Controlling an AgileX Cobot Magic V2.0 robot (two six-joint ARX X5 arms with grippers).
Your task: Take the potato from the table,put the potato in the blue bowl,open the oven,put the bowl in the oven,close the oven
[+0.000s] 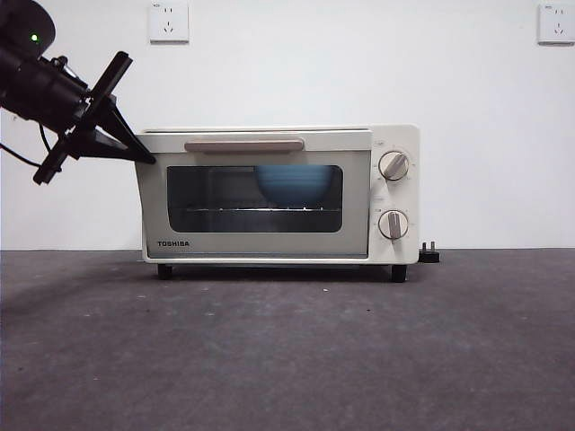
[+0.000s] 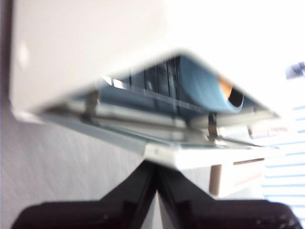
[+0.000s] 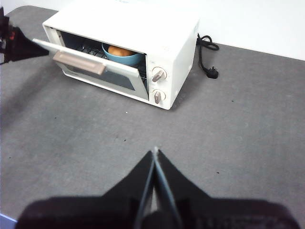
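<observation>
The left gripper [image 1: 144,157], its jaws pressed together with nothing between them, has its tip against the upper left corner of the oven [image 1: 278,196] door. The right wrist view shows the door not quite shut, its top edge leaning a little way out from the body. So the step in hand looks like the closing push, the last of the task.

To do it well, the push should go straight into the door's top edge, toward the oven's back, and stop once the door seats. A contact this far to the corner could slide off the side (a spot nearer the handle [image 1: 244,145] would be safer). Pushing too hard may shove the whole oven back toward the wall.

The blue bowl [image 3: 123,56] stands on the wire rack inside, toward the knob side, with the potato [image 3: 120,51] resting in it. It sits well behind the door line, so I judge nothing blocks the door.

The right gripper [image 3: 155,157], also closed and empty, waits over bare tabletop [image 1: 287,350] well in front of the oven. A black power cord [image 3: 208,47] and its plug lie on the tabletop beside the knob end, out of the way. Two wall sockets [image 1: 169,21] sit high on the white wall behind.
</observation>
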